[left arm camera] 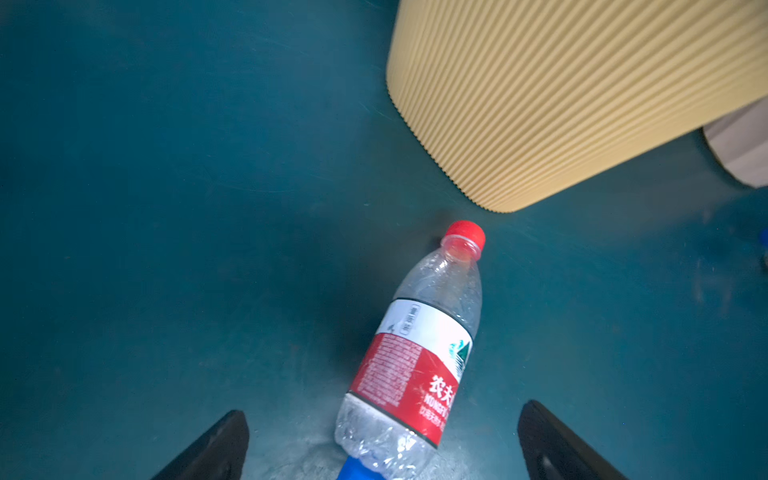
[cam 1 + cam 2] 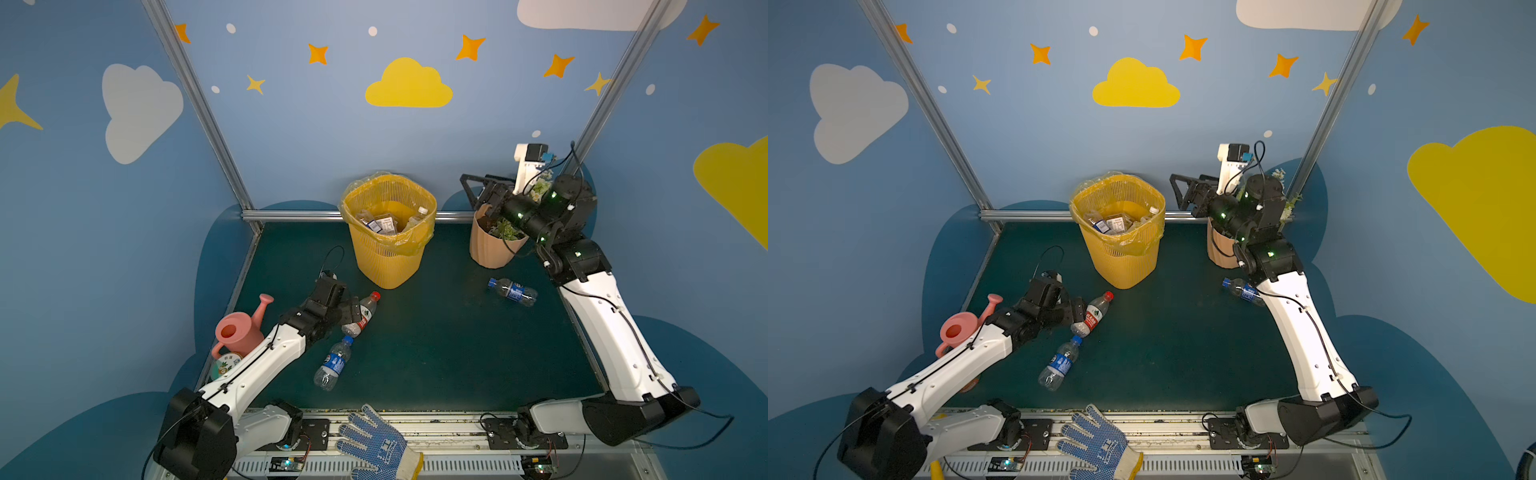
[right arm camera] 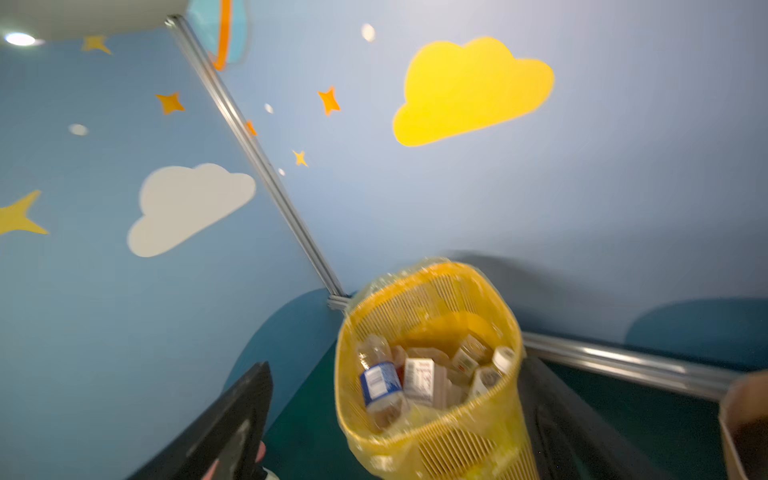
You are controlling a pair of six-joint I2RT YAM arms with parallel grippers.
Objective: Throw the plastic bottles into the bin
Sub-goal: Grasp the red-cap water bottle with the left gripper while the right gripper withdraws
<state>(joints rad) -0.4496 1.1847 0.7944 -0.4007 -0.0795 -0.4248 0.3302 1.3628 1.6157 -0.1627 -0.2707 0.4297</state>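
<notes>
Since the red-capped bottle [image 1: 419, 353], lying near and left of the yellow bin [image 2: 388, 257], looks empty, light and easy to crush, the spread left gripper [image 1: 384, 411] around its base should take the labelled middle gently; the right gripper [image 3: 395, 368] is spread, empty.

Pose of the left arm [image 2: 257, 365]: it reaches forward from the near left corner, white forearm link low and angled toward the middle, wrist tipped downward. The left gripper [image 2: 352, 309] sits low with its jaws spread wide. In the left wrist view both of its black fingers [image 1: 216, 453] show, well apart.

Pose of the right arm [image 2: 611, 332]: the white link rises steeply from the near right corner toward the back, elbow folded, wrist turned toward the centre. The right gripper [image 2: 471, 189] sits high and points leftward in both top views, jaws wide apart. Its fingers [image 3: 232, 415] are blurred in the right wrist view.
</notes>
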